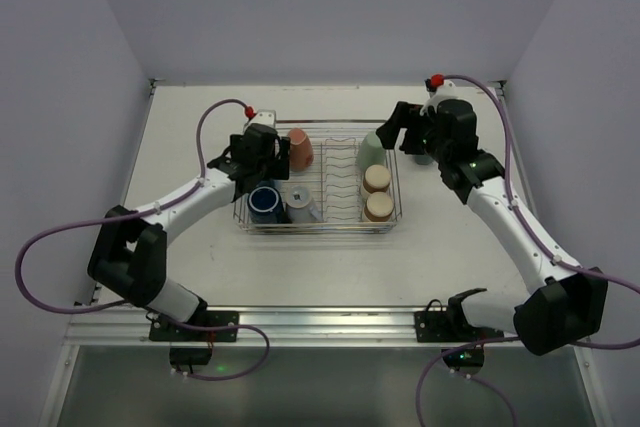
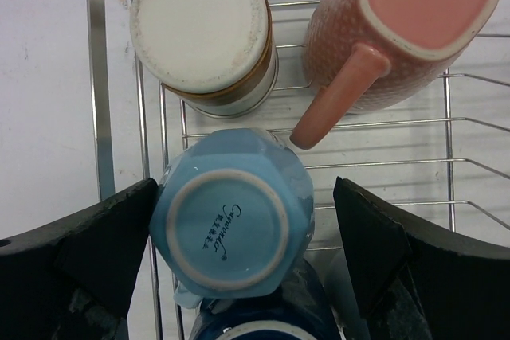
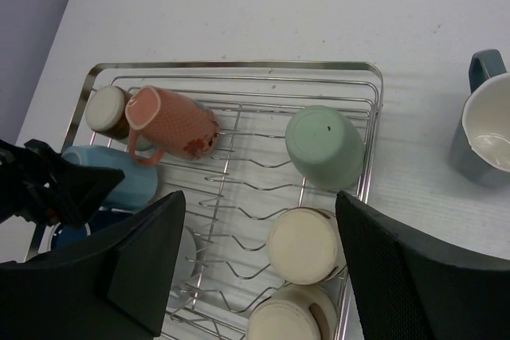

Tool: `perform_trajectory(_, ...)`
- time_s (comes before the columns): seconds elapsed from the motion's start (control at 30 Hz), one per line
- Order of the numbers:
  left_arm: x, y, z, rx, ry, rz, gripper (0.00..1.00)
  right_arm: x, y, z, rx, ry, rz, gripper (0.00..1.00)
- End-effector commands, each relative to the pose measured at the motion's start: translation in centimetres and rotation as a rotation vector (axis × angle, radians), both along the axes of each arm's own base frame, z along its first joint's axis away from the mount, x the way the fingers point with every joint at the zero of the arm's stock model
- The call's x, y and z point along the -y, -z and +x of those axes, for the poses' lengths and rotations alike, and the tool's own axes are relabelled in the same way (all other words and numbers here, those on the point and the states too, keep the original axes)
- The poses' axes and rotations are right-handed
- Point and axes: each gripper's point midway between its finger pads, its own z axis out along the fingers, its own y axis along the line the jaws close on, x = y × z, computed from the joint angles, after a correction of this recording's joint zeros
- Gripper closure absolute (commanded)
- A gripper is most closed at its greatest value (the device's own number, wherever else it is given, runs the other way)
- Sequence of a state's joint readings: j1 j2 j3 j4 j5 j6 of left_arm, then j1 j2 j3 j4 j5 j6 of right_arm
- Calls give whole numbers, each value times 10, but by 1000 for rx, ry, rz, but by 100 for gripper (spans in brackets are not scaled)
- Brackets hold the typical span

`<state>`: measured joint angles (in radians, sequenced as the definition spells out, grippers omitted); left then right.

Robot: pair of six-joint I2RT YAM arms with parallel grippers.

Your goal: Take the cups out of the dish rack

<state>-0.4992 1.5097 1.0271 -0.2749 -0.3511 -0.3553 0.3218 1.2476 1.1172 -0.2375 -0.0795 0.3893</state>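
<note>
The left pincer (image 2: 245, 201) gapes astride the upturned light blue cup (image 2: 227, 228), lower centre. The right pincer (image 3: 259, 212) hangs spread, empty, above the dish rack (image 3: 239, 64).

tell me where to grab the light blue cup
Its faceted sides, approached from the base end. The light blue cup is inverted, base toward the left gripper, whose open jaws flank it; the pink mug handle sits just beyond.

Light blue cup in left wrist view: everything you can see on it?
The faceted light blue glazed cup stands upside down in the chrome wire dish rack, pale-ringed base with dark script mark facing up. It sits between the open fingers of the left gripper, navy cup beside it; finger contact unclear.
</note>
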Motion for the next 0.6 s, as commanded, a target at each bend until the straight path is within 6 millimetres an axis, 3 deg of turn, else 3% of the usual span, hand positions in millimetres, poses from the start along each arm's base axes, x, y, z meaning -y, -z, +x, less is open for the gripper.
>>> perform_trajectory(0.0, 8, 0, 13, 33, 0, -40, 5, -10, -27, -6, 78, -31, 55, 22)
perform_trajectory(0.07, 7, 4, 14, 30, -5, -32, 8, -11, -27, -9, 77, -38, 56, 22)
perform_trajectory(0.17, 3, 4, 13, 31, -19, -22, 23, -14, -34, -13, 89, -53, 76, 22)
perform_trajectory(0.2, 1, 1, 13, 40, -31, -23, 40, -16, -35, -15, 88, -58, 85, 22)
perform_trajectory(0.3, -1, -22, 13, 104, -45, -54, 71, -23, -42, -22, 95, -92, 123, 20)
perform_trajectory(0.33, 0, -31, 14, 123, -43, -63, 77, -25, -45, -24, 101, -103, 137, 19)
perform_trajectory(0.4, 1, -51, 13, 156, -38, -90, 84, -33, -54, -34, 113, -139, 194, 16)
perform_trajectory(0.57, 4, -102, 9, 237, -14, -151, 88, -60, -78, -64, 179, -286, 392, 5)
